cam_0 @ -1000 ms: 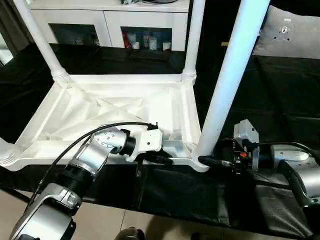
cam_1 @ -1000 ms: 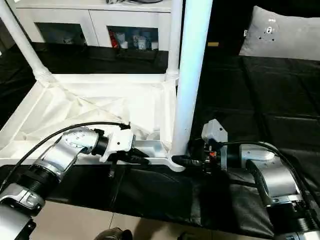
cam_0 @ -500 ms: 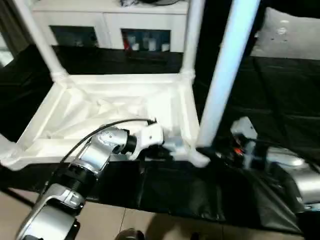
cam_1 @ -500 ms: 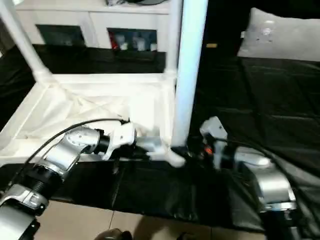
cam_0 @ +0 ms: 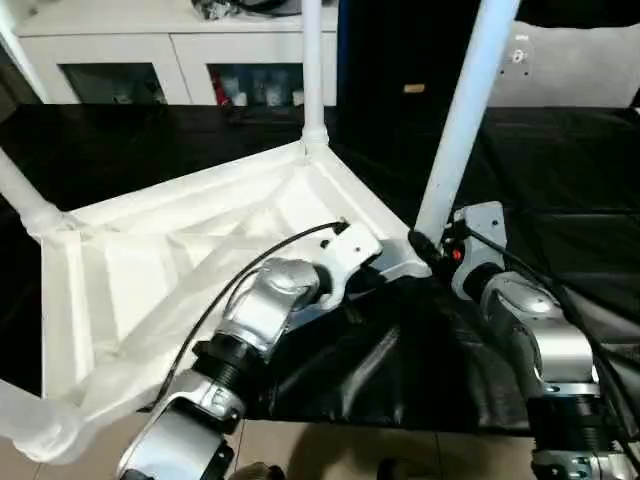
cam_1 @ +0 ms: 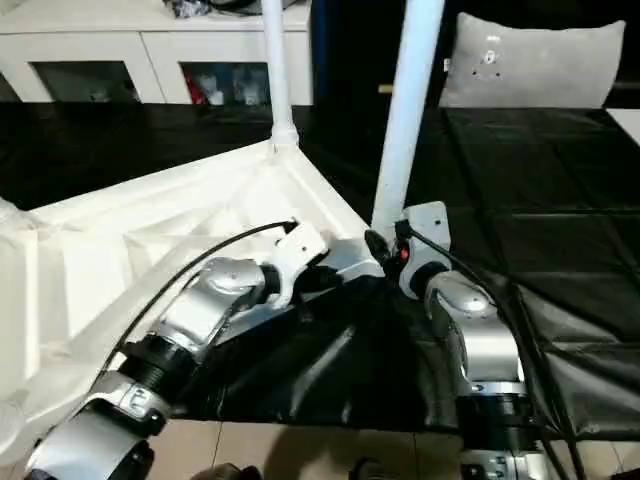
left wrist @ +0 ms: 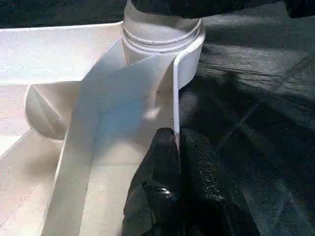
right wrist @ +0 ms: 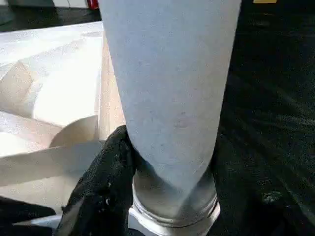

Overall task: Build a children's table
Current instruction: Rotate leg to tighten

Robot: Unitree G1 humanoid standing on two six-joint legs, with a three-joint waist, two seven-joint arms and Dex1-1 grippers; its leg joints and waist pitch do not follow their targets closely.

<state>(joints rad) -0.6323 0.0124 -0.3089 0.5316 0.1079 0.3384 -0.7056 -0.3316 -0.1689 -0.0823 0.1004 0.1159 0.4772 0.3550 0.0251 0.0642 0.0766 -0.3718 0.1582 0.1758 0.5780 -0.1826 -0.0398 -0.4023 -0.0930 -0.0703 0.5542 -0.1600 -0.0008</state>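
Four legs look fitted to the children's table (cam_0: 180, 290), which lies upside down on the black-covered counter (cam_0: 560, 190), ribbed underside up, with its near left corner hanging off the near edge. The near right leg (cam_0: 462, 120) rises from its corner socket (left wrist: 165, 39) and leans a little to the right; the far leg (cam_0: 312, 70) stands behind it, and two more show at the left edge. The left end effector (left wrist: 179, 162) has its two black fingers pressed together on the thin side rim of the tabletop, just beside that socket, probably to keep the top from sliding. The right end effector (right wrist: 123, 162) sits at the base of the near right leg, one finger (right wrist: 106, 182) against the tube just above the collar; its grip looks like a hold for seating or twisting the leg, though I cannot tell whether the jaws truly clamp it. Against a second ago, the tabletop has swung around: its front edge then ran straight across the view, and it now lies diagonally, the gripped corner farther in and the left side nearer. White cabinets (cam_0: 150, 60) stand at the far side.
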